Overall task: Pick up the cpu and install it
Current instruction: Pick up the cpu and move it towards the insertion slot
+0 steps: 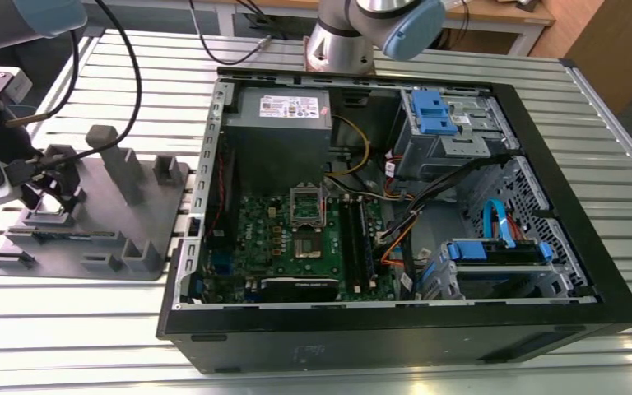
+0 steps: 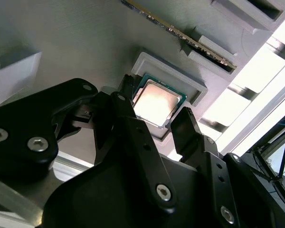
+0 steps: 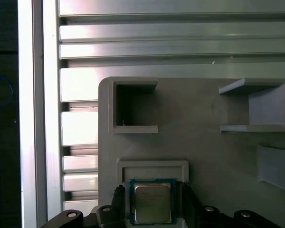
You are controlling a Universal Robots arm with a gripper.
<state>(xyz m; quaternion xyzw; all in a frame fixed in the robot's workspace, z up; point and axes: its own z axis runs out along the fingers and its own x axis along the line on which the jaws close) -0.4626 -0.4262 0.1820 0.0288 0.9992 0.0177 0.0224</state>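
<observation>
Since the cpu (image 2: pixel 156 102) is a thin, stiff little square with a smooth metal top, I judge it light enough to lift with hardly any force, yet easy to spoil. Its underside and the green border around the lid look like the parts least able to bear a scrape or a pinch. It lies flat, lid up, in a shallow square pocket (image 3: pixel 152 166) with a raised rim, near one edge of the grey tray (image 3: pixel 204 142). In the exterior view the tray stands on the slatted bench (image 1: pixel 75 329), to that view's left of the open computer case (image 1: pixel 404 337).

The jaws stand apart, one on either side of the chip and low over the pocket. Both wrist views show a thin gap between each black finger and the chip's edge (whether either one grazes the pocket rim I cannot tell).

The sensible hold, to my mind, is on two opposite side edges, squarely and evenly. The polished lid offers little friction and a corner grip would likely let it twist or tilt. Inside the case the green motherboard (image 1: pixel 294 247) shows its dark socket (image 1: pixel 307 210), well apart from the tray.
</observation>
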